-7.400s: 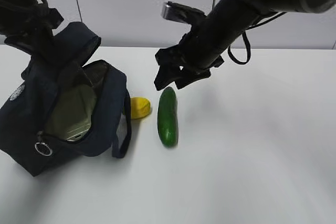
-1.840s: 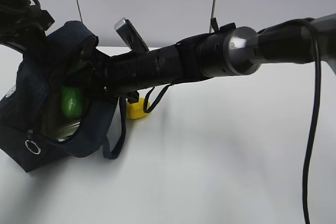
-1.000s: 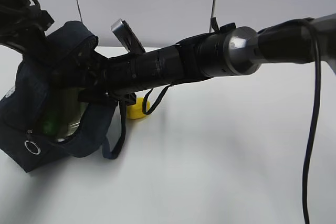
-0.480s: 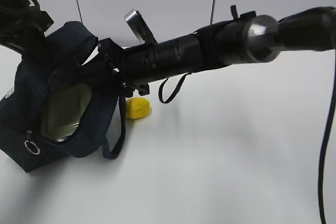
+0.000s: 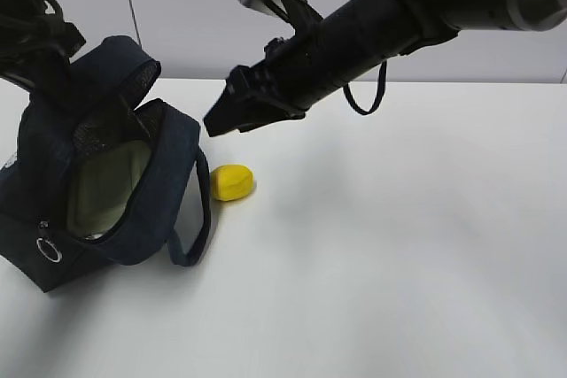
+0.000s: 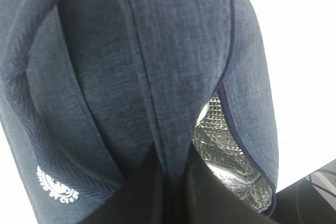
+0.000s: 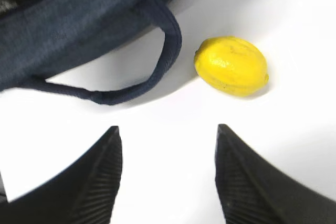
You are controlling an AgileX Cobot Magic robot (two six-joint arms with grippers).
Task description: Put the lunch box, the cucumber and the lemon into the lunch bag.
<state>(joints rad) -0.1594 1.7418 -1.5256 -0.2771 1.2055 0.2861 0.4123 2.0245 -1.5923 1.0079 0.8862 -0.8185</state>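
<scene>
The navy lunch bag (image 5: pixel 164 210) lies on the left with its mouth gaping. Inside shows the sage-green lid of the lunch box (image 5: pixel 106 185). My left gripper (image 6: pixel 170 167) is shut on a fold of the bag's top fabric (image 6: pixel 131 51) and holds the flap up. The cucumber is hidden. The yellow lemon (image 5: pixel 232 182) rests on the table just right of the bag, beside a loop handle (image 7: pixel 165 45). My right gripper (image 5: pixel 221 121) hovers above the lemon (image 7: pixel 231 65), open and empty, its fingertips (image 7: pixel 113 135) short of the fruit.
The white table (image 5: pixel 399 245) stretches right and forward of the bag. A metal ring pull (image 5: pixel 49 250) hangs at the bag's near corner. The silver lining (image 6: pixel 220 129) shows inside. The left arm (image 5: pixel 35 33) stands over the bag's back.
My right gripper has come out of the bag's mouth, rising and moving right, with nothing in it. The cucumber seen going into the bag no longer shows. The left grip is unchanged.
</scene>
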